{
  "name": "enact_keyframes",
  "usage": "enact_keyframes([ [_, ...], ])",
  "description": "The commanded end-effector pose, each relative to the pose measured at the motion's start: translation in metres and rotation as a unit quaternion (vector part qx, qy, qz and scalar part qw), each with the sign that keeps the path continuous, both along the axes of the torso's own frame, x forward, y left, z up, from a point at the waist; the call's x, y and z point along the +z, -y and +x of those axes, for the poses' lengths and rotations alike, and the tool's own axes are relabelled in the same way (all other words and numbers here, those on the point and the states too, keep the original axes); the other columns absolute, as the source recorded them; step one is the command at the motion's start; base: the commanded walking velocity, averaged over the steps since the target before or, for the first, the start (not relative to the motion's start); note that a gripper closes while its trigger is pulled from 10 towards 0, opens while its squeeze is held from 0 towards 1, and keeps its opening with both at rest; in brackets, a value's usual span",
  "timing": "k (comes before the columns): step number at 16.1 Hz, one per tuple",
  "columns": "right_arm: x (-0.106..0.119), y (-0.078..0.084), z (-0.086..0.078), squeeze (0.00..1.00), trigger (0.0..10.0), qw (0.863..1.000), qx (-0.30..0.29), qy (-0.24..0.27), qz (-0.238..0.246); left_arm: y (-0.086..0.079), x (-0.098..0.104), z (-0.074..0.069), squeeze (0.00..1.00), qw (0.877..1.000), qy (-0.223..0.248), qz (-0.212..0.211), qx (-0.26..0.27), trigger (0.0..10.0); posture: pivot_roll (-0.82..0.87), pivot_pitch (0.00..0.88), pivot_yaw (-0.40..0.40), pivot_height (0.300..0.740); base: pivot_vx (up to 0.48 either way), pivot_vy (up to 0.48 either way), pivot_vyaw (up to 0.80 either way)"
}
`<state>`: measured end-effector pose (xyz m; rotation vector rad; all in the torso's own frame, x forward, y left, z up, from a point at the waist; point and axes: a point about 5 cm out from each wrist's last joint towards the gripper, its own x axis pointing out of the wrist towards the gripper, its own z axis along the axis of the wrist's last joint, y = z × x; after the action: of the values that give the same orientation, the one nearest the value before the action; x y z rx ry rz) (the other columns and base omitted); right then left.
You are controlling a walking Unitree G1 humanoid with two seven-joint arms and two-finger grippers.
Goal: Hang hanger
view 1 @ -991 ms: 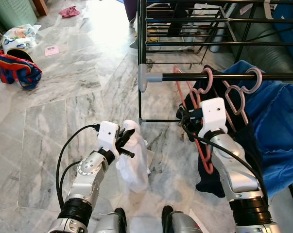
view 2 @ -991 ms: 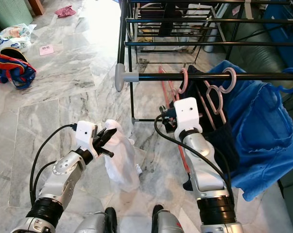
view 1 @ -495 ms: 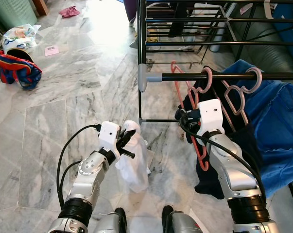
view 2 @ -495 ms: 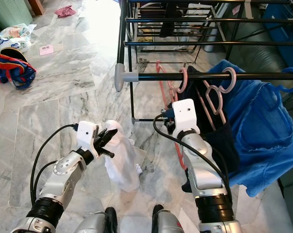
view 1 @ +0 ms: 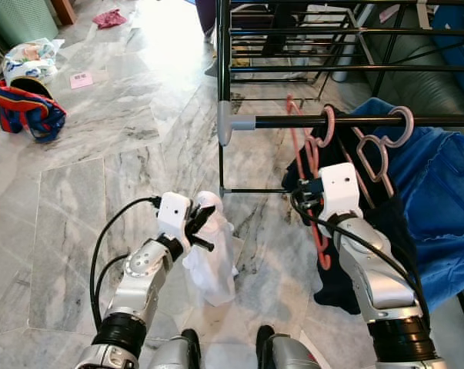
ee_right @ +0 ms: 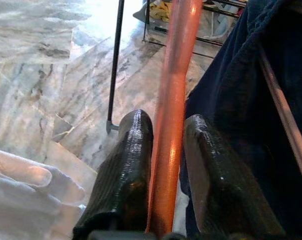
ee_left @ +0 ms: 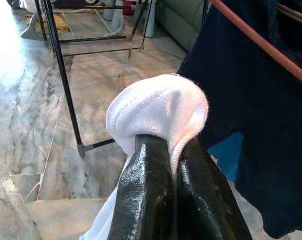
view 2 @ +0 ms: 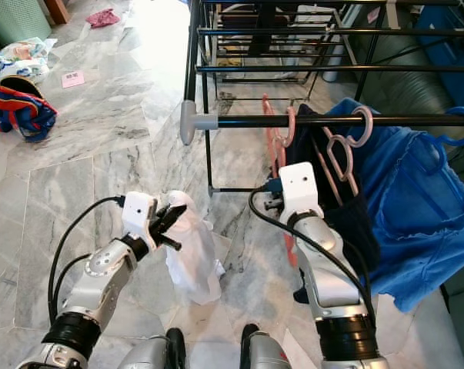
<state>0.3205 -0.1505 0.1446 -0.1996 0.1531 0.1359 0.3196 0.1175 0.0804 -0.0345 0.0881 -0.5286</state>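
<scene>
R gripper [ee_right: 167,165] is clamped on the red hanger [view 1: 302,165], fingers [ee_right: 125,165] either side of its thin arm. The hanger's hook sits up at the black rail [view 1: 355,121] of the drying rack [view 1: 225,92], just beside a pink hanger [view 1: 326,127] w/ dark navy clothing [view 1: 347,254] drooping below; can't tell if the hook is actually over the rail. Further along the rail, a blue hanger carries a blue garment [view 1: 439,207]. L gripper [ee_left: 163,170] is low, in front of the robot, pinched tight on a white cloth [view 1: 212,254] that hangs down to the marble floor [view 1: 78,192]. Far back on the floor: a red & blue bag [view 1: 28,111], a plastic bag [view 1: 31,55], a pink rag [view 1: 108,17]
</scene>
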Motion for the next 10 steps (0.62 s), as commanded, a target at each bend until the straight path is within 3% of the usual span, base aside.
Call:
enact_keyframes([
  [1, 0.0004, 0.0052, -0.0031, 0.0, 0.0, 1.0, -0.011, 0.0, -0.009, 0.0003, -0.0028, -0.0005, 0.0, 1.0, -0.006, 0.006, -0.002, 10.0, -0.06, 0.24, 0.018, 0.74, 0.0, 0.0, 0.0],
  [10, 0.0021, 0.0134, -0.0029, 0.0, 0.0, 0.999, -0.018, 0.01, -0.034, 0.0004, -0.0021, 0.0011, 0.0, 1.0, -0.004, 0.005, 0.003, 10.0, -0.05, 0.237, 0.017, 0.74, 0.0, 0.0, 0.0],
])
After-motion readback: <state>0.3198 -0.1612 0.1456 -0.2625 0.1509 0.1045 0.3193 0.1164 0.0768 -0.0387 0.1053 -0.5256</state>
